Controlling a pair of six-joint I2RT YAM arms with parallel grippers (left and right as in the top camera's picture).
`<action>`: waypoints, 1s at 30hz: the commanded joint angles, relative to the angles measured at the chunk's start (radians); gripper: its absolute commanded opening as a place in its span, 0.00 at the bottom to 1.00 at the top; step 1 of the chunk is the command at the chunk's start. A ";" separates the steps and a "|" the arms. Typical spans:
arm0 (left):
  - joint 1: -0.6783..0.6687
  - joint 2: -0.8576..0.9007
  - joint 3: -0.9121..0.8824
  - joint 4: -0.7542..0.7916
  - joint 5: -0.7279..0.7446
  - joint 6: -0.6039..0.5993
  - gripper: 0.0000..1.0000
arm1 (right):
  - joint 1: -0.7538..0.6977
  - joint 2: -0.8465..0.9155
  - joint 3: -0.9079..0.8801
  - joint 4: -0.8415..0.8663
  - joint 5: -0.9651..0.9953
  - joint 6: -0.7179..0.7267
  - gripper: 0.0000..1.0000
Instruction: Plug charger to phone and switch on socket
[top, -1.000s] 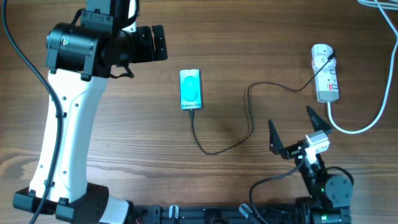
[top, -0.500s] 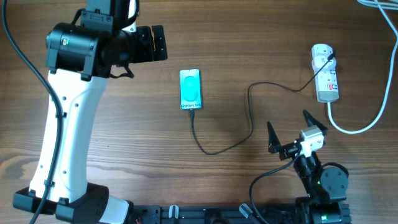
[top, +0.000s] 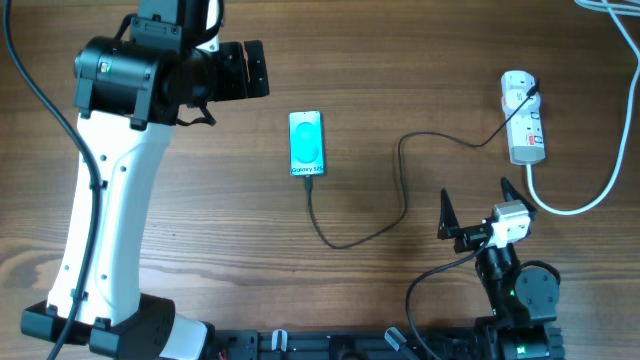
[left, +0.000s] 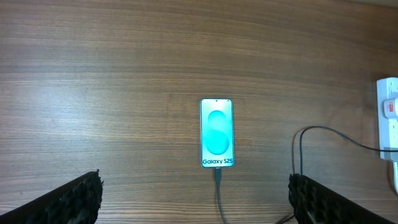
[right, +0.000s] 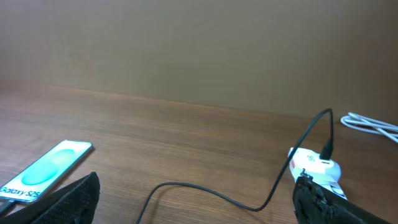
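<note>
Overhead: phone (top: 306, 144) lies flat mid-table, with bare wood-grain table (top: 200, 230) on every side. The thin black charger (top: 404, 190) loops from its lower edge to the white oblong socket (top: 523, 128) near the right edge. A thick white lead (top: 590, 203) curves beside it. Right gripper (top: 476, 200) is spread wide, empty, near the front edge.

Left wrist: left gripper (left: 194, 180) is spread wide, holding nothing. The connector looks seated in the phone; not certain.

Right wrist: glossy turquoise screen lower left, socket at right.

A flat turquoise-screened smartphone (left: 216, 133) lay on the brown wooden table (left: 93, 74), a thin black cable (left: 219, 196) meeting its lower end. The left gripper (left: 194, 180) stood wide open.
</note>
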 joint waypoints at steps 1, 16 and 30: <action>0.009 0.002 0.006 0.000 -0.010 -0.009 1.00 | 0.004 -0.012 0.000 -0.002 0.039 0.019 1.00; 0.009 0.002 0.006 0.000 -0.010 -0.009 1.00 | -0.022 -0.012 0.000 -0.001 0.040 0.042 1.00; 0.009 0.002 0.006 0.000 -0.010 -0.009 1.00 | -0.022 -0.012 0.000 0.000 0.042 0.038 1.00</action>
